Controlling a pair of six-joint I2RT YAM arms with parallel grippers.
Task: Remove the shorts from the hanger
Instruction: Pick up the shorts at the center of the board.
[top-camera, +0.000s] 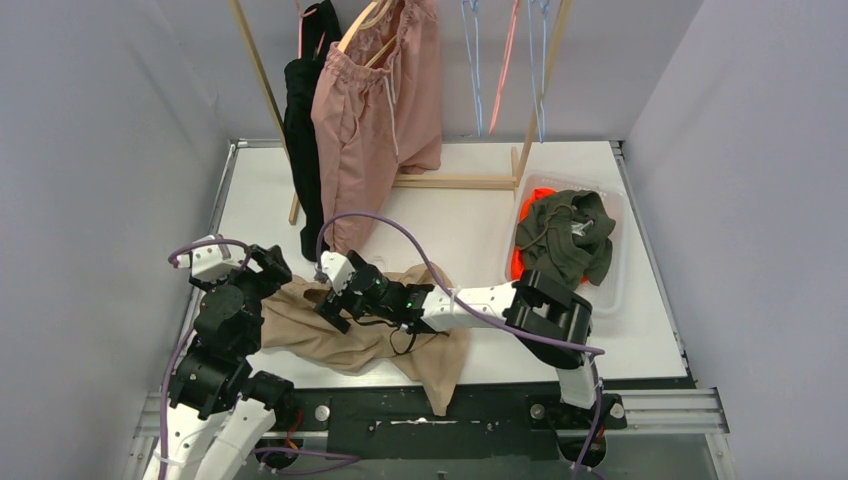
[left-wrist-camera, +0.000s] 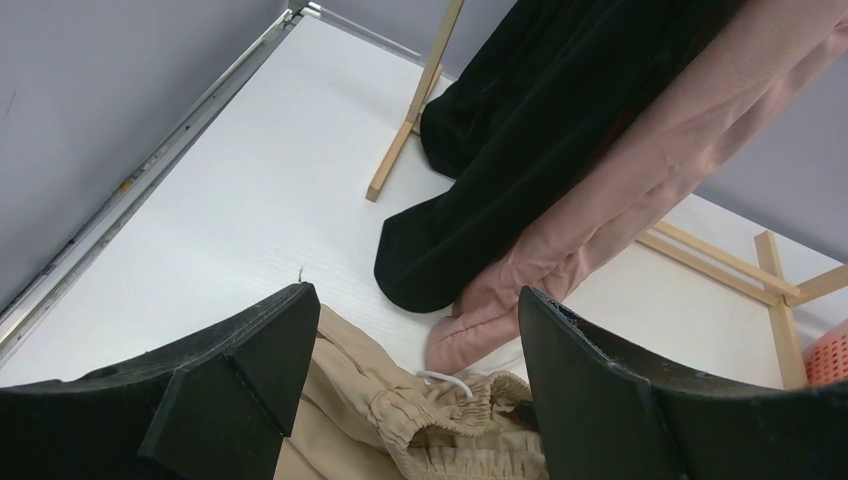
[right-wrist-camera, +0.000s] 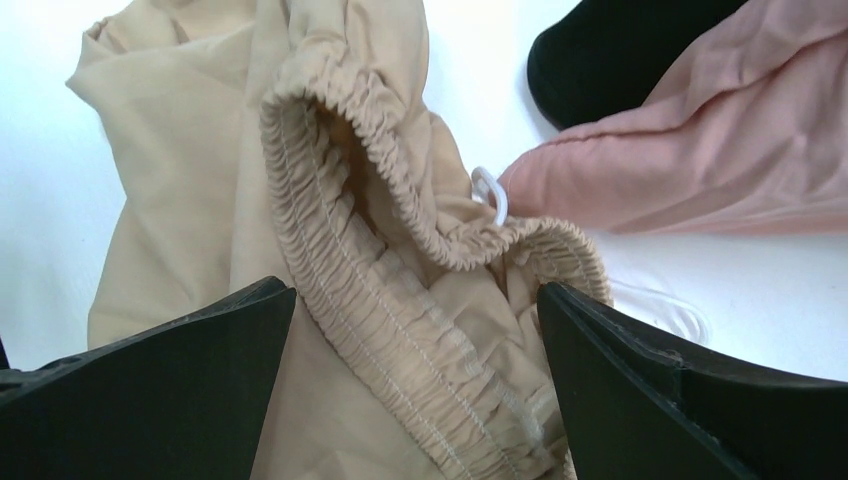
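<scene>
We see left gripper (left-wrist-camera: 415, 302) and right gripper (right-wrist-camera: 415, 293) jaws spread wide, gripping nothing, the right one seemingly just above crumpled beige gathered-waist fabric shorts (top-camera: 340, 345); arms angled inward.

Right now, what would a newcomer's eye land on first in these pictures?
The dusty pink shorts hanging on the wooden rack at the back stand out first. Beige shorts lie crumpled at the front of the table, beneath the open left gripper and right gripper. Olive green shorts top the bin on the right.
</scene>
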